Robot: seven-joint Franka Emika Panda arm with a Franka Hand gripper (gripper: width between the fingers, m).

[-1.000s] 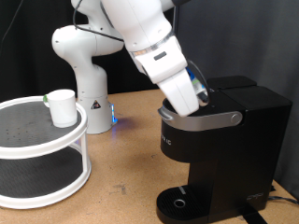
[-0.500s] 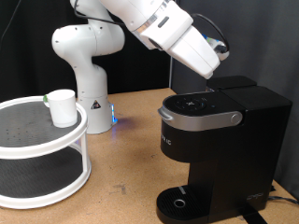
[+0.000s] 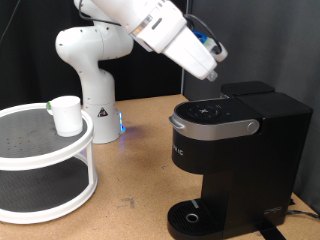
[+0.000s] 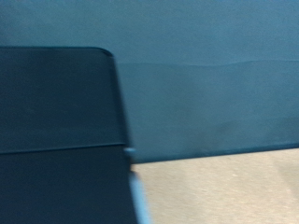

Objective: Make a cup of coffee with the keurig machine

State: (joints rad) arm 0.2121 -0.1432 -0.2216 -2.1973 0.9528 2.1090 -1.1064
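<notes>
Since 1 s ago your gripper has lifted off the keurig machine, lid shut, to the upper middle of the frame, finger opening not visible, while the cup waits on the white 2-tier stand at left.

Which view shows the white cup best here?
The exterior view: the cup stands upright on the top shelf of the white round rack, at that view's left. The wrist view shows none of it, only blurred dark surfaces and the light tan tabletop.
</notes>
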